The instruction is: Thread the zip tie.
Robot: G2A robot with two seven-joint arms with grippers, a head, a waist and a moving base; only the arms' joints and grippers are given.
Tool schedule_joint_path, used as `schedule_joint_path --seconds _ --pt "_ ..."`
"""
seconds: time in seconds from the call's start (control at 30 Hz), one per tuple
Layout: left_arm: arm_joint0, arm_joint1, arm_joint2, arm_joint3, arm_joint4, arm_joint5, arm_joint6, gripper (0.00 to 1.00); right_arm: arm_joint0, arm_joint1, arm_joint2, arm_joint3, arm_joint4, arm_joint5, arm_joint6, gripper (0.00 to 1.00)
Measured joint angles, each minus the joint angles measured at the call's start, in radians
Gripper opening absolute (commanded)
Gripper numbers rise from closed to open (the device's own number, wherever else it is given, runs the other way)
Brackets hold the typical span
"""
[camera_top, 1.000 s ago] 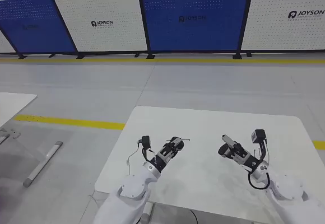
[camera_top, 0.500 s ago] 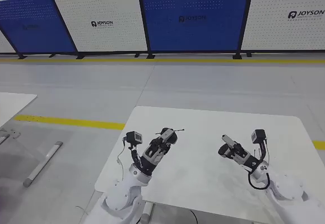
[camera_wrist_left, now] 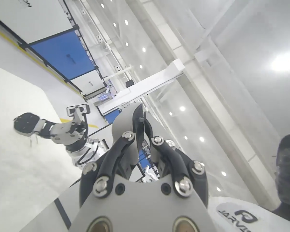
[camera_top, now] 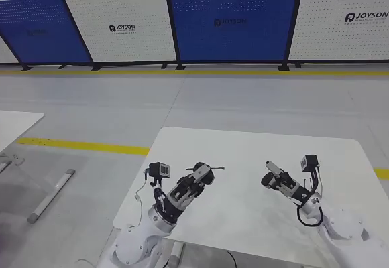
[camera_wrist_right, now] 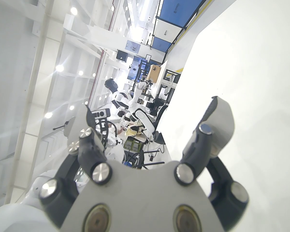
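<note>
A thin black zip tie [camera_top: 211,167] sticks out sideways from my left gripper [camera_top: 203,173], which hovers over the front left part of the white table [camera_top: 248,144]. In the left wrist view the left gripper [camera_wrist_left: 139,112] has its fingers [camera_wrist_left: 125,121] pressed together on the tie, pointing up off the table. My right gripper [camera_top: 269,173] hangs over the front right part of the table, a hand's width or more from the tie. In its own view the right gripper [camera_wrist_right: 152,114] stands wide open with nothing between its fingers [camera_wrist_right: 220,114].
The table's near left edge [camera_top: 131,201] lies close under the left arm. A second white table [camera_top: 7,127] stands off to the left across the floor. Blue and white panels [camera_top: 235,30] line the back of the room.
The left arm's elbow has swung out to the left and its wrist has turned; the zip tie rose and is still raised. The right arm has stayed still.
</note>
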Motion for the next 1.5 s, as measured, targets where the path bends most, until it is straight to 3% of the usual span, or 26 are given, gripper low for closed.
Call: schedule_joint_path --seconds 0.17,0.37,0.5,0.6,0.77,1.1,1.37,1.5 --pt "-0.135 -0.008 0.069 0.175 0.050 0.092 0.073 0.00 0.000 0.000 0.000 0.000 0.000 0.000 0.000 1.00" --pt "-0.260 -0.017 0.151 0.365 0.141 0.155 0.111 0.00 0.000 0.000 0.000 0.000 0.000 0.000 0.000 1.00" --pt "-0.309 -0.016 0.173 0.470 0.172 0.166 0.081 0.00 0.000 0.000 0.000 0.000 0.000 0.000 0.000 1.00" --pt "-0.321 -0.012 0.183 0.522 0.204 0.140 0.049 0.00 0.000 0.000 0.000 0.000 0.000 0.000 0.000 1.00" --pt "-0.319 -0.010 0.190 0.533 0.157 0.115 0.006 0.00 0.000 0.000 0.000 0.000 0.000 0.000 0.000 1.00" --pt "-0.317 -0.009 0.197 0.528 0.172 0.109 0.009 0.00 0.000 0.000 0.000 0.000 0.000 0.000 0.000 1.00" --pt "-0.274 0.010 0.184 0.538 0.208 0.018 -0.075 0.00 0.000 0.000 0.000 0.000 0.000 0.000 0.000 1.00" --pt "-0.272 0.013 0.176 0.544 0.135 0.007 -0.095 0.00 0.000 0.000 0.000 0.000 0.000 0.000 0.000 1.00"
